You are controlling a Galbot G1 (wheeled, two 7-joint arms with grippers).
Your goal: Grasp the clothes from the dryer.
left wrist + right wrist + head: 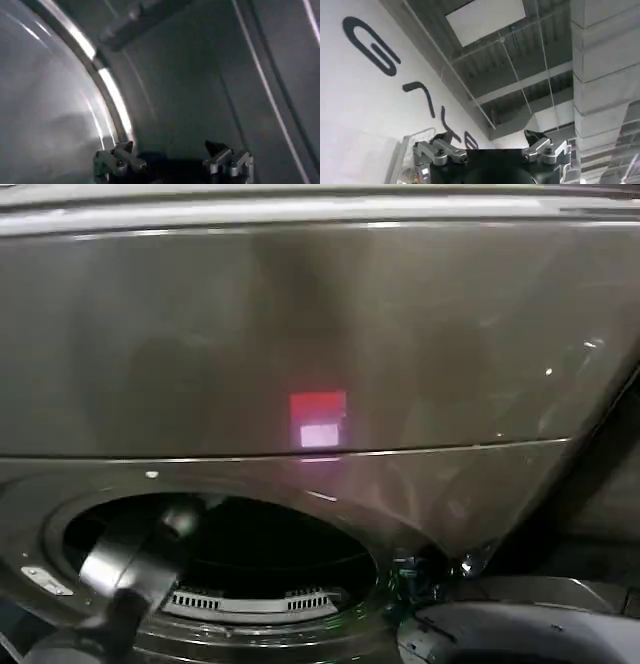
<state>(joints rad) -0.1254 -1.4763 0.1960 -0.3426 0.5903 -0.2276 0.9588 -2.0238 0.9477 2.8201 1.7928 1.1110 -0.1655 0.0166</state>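
The dryer (300,334) is a bronze-grey front with a small red light (318,406) above its round porthole (250,549). My left arm (130,569) reaches in through the porthole's left side. In the left wrist view my left gripper (167,146) is open inside the drum, fingers wide apart. A dark blue lump, seemingly the clothes (150,159), lies low between them, close to one finger (122,156); I cannot tell if it is touched. My right gripper (486,135) is open and empty, pointing up at the ceiling.
The porthole's bright metal rim (112,97) curves close past the left gripper, with the grey drum wall (200,75) beyond. A perforated vent strip (250,601) runs along the opening's lower edge. The open dryer door (520,634) sits at the lower right.
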